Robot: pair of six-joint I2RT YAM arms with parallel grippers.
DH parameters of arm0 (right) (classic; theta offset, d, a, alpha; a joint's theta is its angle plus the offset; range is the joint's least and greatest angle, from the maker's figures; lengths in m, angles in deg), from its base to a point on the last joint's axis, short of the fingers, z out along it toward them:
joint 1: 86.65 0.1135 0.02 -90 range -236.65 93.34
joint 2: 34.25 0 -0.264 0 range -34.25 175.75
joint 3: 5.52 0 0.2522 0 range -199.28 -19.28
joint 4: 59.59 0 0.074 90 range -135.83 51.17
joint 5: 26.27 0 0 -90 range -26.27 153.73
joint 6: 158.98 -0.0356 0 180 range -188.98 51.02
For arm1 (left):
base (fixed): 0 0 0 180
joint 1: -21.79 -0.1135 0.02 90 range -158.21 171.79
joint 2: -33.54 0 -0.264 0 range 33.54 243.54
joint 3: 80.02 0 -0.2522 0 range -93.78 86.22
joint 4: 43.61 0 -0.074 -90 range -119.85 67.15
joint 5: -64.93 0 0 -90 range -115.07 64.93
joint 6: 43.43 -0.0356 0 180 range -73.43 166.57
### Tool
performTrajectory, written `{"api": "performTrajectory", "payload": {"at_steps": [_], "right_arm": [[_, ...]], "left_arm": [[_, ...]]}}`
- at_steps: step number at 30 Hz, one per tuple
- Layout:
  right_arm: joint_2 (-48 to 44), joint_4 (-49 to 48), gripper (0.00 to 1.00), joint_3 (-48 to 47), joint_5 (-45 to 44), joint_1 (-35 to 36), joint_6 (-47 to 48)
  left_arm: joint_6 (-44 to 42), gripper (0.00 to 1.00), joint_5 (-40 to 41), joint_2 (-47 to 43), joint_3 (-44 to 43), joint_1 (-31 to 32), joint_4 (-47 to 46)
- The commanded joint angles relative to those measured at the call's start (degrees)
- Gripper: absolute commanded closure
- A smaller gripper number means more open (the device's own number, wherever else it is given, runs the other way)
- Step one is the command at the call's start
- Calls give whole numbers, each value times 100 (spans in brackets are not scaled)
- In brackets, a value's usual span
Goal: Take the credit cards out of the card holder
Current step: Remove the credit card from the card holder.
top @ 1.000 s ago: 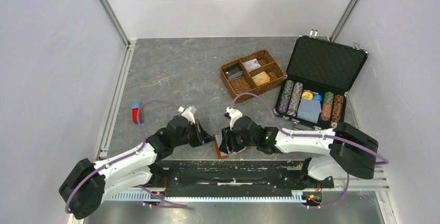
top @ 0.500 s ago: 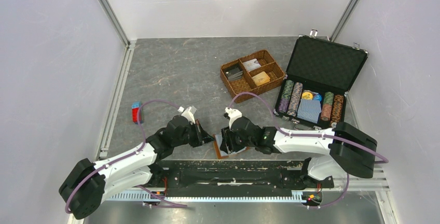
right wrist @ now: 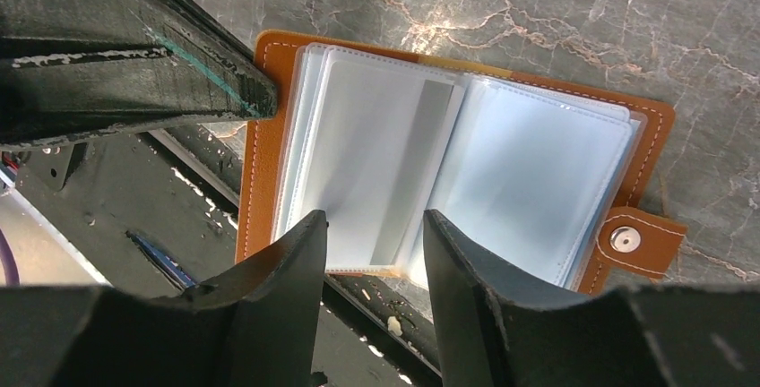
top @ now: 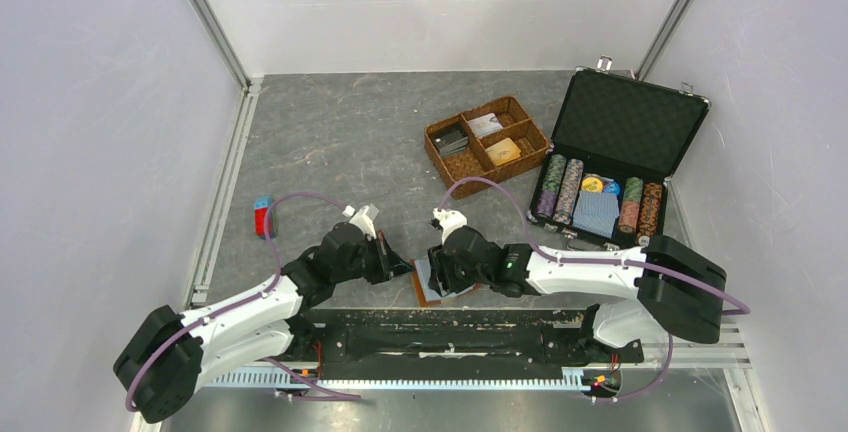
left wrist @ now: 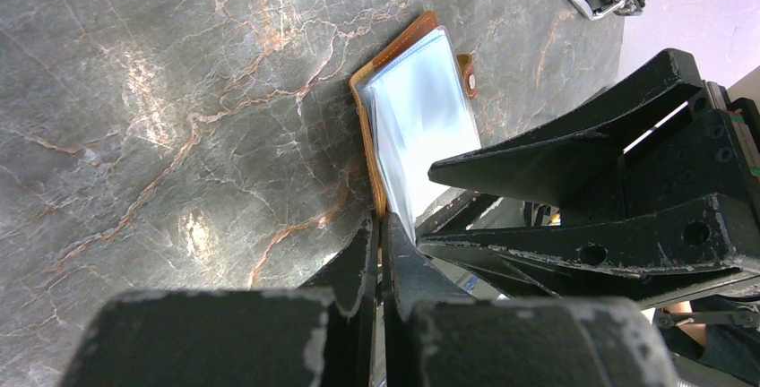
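- Shows the holder [right wrist: 466, 172] lying open, sleeves up, at the near edge of the table [top: 340, 142], just beside the black rail [top: 450, 337], with a gripper on either side.
- Finds the left gripper [left wrist: 385, 226] clamped shut at the holder's edge, the leather running in between its fingers.
- Catches the right gripper [right wrist: 369, 226] about half open over the sleeves, fingers straddling one sleeve's edge near the spine, nothing visibly held.
- Puts the snap tab [right wrist: 632, 239] on the side away from the left gripper.
- Reveals a grey strip through one sleeve; cannot tell whether that is a card.
- Leaves only a sliver of orange leather showing from overhead, the right gripper covering the rest.
- Places a woven basket [top: 437, 159] well apart, farther back, with a golden card [top: 503, 151] in one compartment and flat dark and pale pieces in two others.
- Sets an open black case [top: 625, 122] just beside the basket, against the right wall, holding rows of striped chips [top: 562, 187] and a blue deck [top: 597, 214].
- Notes a small red-and-blue block [top: 262, 218] near the left wall.
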Motion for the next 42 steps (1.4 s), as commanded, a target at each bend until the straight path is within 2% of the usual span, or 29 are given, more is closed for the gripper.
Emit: {"api": "performTrajectory", "payload": {"at_steps": [1,22,42], "right_arm": [[-109,-156,53,-239,-14,56,71],[220,-381,51,-239,388,57,17],[187,418,53,-593,-559,277,176]], "left_arm": [[-9,98,-147,-7,-16,-34,-183],[-45,98,-176,24,-37,-34,-183],[-18,98,-155,11,-9,-34,-183]]}}
